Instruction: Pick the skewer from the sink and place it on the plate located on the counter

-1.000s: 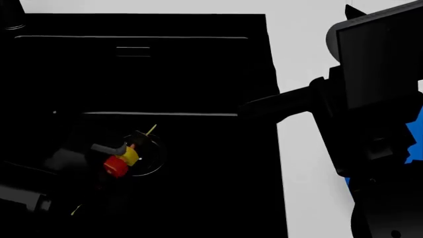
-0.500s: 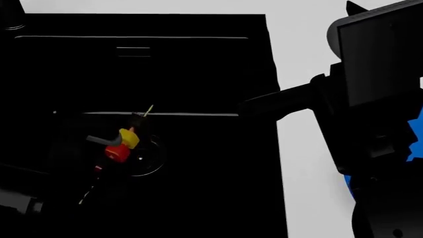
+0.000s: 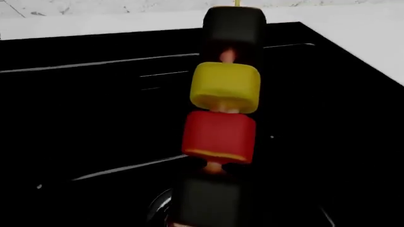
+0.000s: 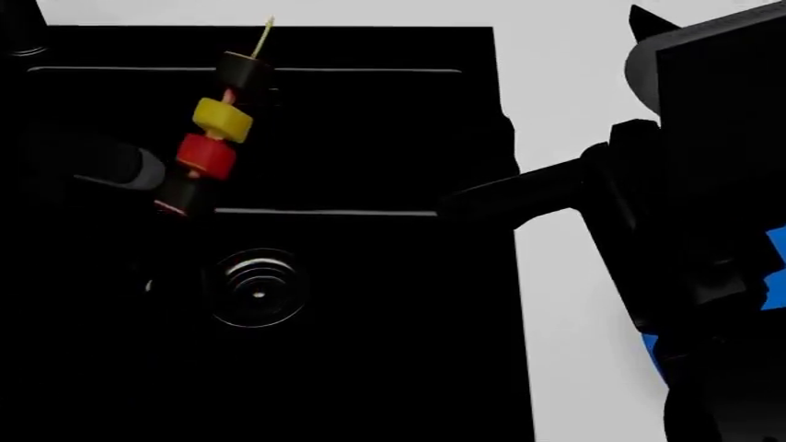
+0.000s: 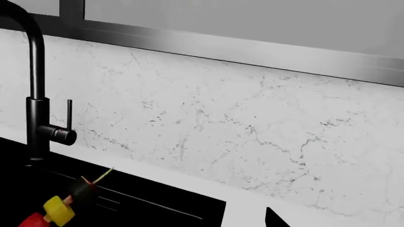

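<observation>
The left gripper (image 4: 172,189) is pinching the skewer (image 4: 216,129) by its lower end above the sink (image 4: 368,350) — it should be carrying it level toward the plate (image 4: 774,267) at the worktop's (image 4: 565,322) right edge — the right fingers' state I cannot tell.

The scene is viewed from above by the head camera, aimed down over the sink (image 4: 368,138) and the white tabletop (image 4: 565,92) to its right. The skewer (image 3: 221,118) is seen very close by the left wrist camera. The marbled back wall (image 5: 221,118) and black faucet (image 5: 35,109) are faced by the right wrist camera. The skewer (image 4: 209,138) and sink are shared by all three views.
</observation>
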